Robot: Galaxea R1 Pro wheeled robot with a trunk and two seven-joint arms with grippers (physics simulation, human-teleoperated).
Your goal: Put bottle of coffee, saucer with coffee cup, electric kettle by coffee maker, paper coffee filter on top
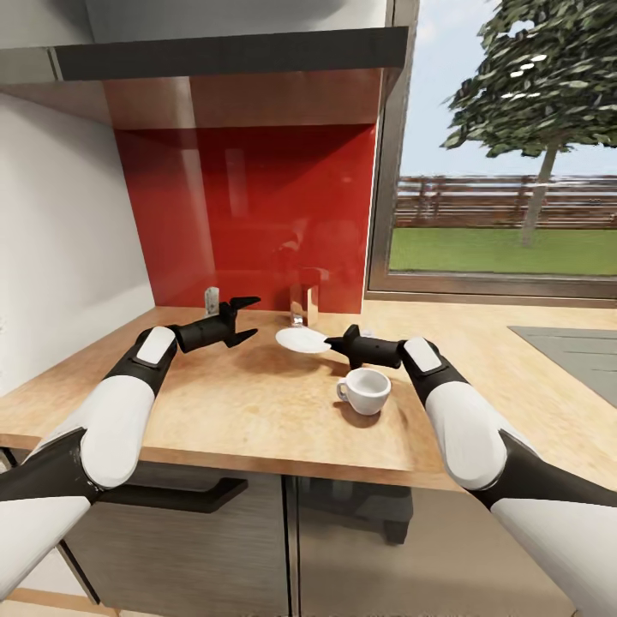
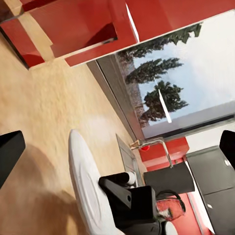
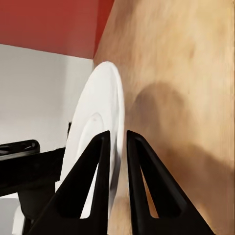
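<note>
Two arms reach out over the kitchen countertop, and the action sits right in the middle of it. The right gripper has the saucer pinched by its rim, the white plate held just above the wood and throwing a shadow beneath it. From the right wrist camera the two black fingers sit narrow, one on each face of the saucer, clamped on its thin edge, with the beige worktop running away beyond. The left gripper hangs just beside the saucer on its other side, fingers spread wide and holding nothing, not touching the plate. Its wrist camera catches the saucer edge-on with the right gripper gripping the far rim, and the left fingertips sit far apart at the frame's two sides. The coffee cup stands upright on the countertop near the front edge, handle turned toward the left arm, just below the right wrist and apart from the saucer. Behind it all rises a glossy red backsplash, with a small grey fitting at its foot near the left gripper. A window shows a tree and fence outside, and a grey sink edges in at the right.
</note>
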